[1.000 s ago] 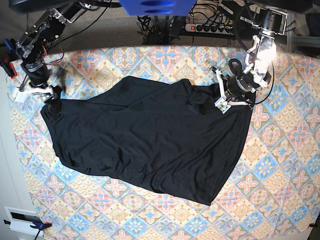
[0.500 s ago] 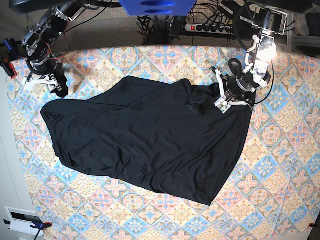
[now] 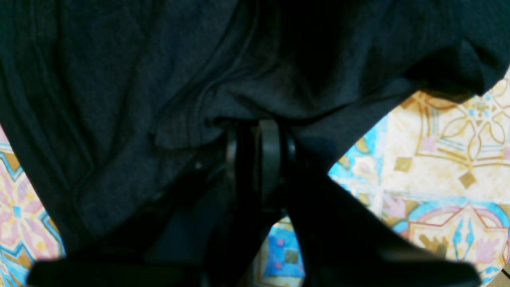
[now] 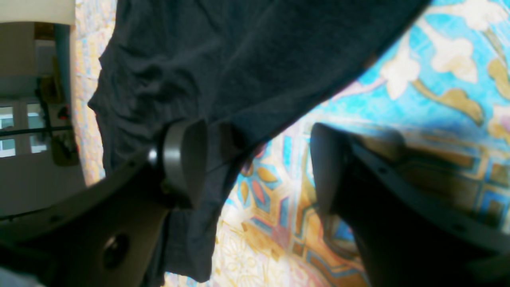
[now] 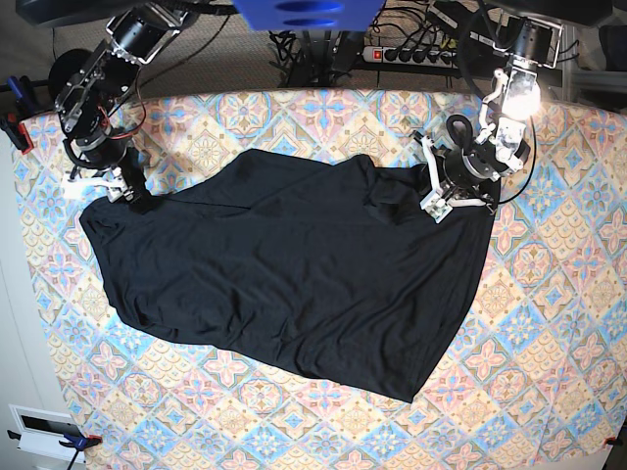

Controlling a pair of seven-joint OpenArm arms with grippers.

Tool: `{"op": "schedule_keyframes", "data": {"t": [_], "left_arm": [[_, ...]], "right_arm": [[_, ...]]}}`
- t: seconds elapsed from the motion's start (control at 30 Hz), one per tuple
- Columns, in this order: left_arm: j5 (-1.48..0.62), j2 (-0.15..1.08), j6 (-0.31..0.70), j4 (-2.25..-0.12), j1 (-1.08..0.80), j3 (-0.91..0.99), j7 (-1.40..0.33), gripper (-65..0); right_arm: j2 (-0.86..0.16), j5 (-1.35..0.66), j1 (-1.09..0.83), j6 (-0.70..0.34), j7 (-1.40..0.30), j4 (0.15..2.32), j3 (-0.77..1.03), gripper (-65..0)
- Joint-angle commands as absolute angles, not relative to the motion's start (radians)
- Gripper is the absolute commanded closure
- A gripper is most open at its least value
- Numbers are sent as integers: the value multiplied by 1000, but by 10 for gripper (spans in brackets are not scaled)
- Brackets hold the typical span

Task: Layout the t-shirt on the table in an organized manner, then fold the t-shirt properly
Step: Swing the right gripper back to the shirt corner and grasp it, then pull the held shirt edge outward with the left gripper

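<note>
Broadly, the t-shirt (image 5: pixel 294 274) lies spread over the middle of the counter (image 5: pixel 549 323), a wide black sheet running from about 9 o'clock to 3 o'clock in the base view, with its lowest corner reaching toward 5 o'clock and a rumpled ridge of cloth near its far edge at about 1 o'clock. At 2 o'clock from the cloth's middle, the left claw (image 5: pixel 438 191) sits on the shirt's far right corner; in its wrist view the left claw (image 3: pixel 259 147) has its two dark fingers drawn nearly together with only a thin gap, and a bunched fold of the t-shirt (image 3: pixel 159 79) rests right at their tips, though whether the cloth is pinched cannot be told. Patterned counter (image 3: pixel 446 159) shows bare to the right of that fold. At 10 o'clock, the right claw (image 5: pixel 122 186) hovers at the shirt's far left corner, just beside its edge. In its wrist view the right claw (image 4: pixel 259 167) is spread wide and grasps nothing: one finger pad (image 4: pixel 183 159) lies over the hem of the t-shirt (image 4: pixel 239 59), the other over bare counter (image 4: pixel 418 107), the cloth's edge running between them.
</note>
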State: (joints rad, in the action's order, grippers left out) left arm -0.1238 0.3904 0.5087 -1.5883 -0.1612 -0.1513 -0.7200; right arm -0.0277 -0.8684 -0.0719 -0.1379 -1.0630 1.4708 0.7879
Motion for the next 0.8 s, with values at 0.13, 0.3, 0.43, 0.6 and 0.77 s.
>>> {"op": "schedule_keyframes", "data": {"t": [0.13,0.3,0.43,0.6,0.77], "left_arm": [[-71,381,526,-1552,-191,-173,-849,-101],[-71,381,526,-1552,-189,-173,-849,-101],[-71,381,526,-1554,-189,-173,-849,-100],[-71,381,526,-1554,-189,-173,-849,-98],[-77,383,526,-1558,-186,-171,-846,-97]], "right_arm": [[-39,-840,-71,-130,-997,1438,788,-399],[-39,-840,-71,-130,-997,1414,743,-399],[-39,-840,-71,-130,-993,1417,690,-399],[-39,-840,-71,-130,-986,1411,665,-399],[-41,-840,-74,-133,-943,1409,611,-278]]}}
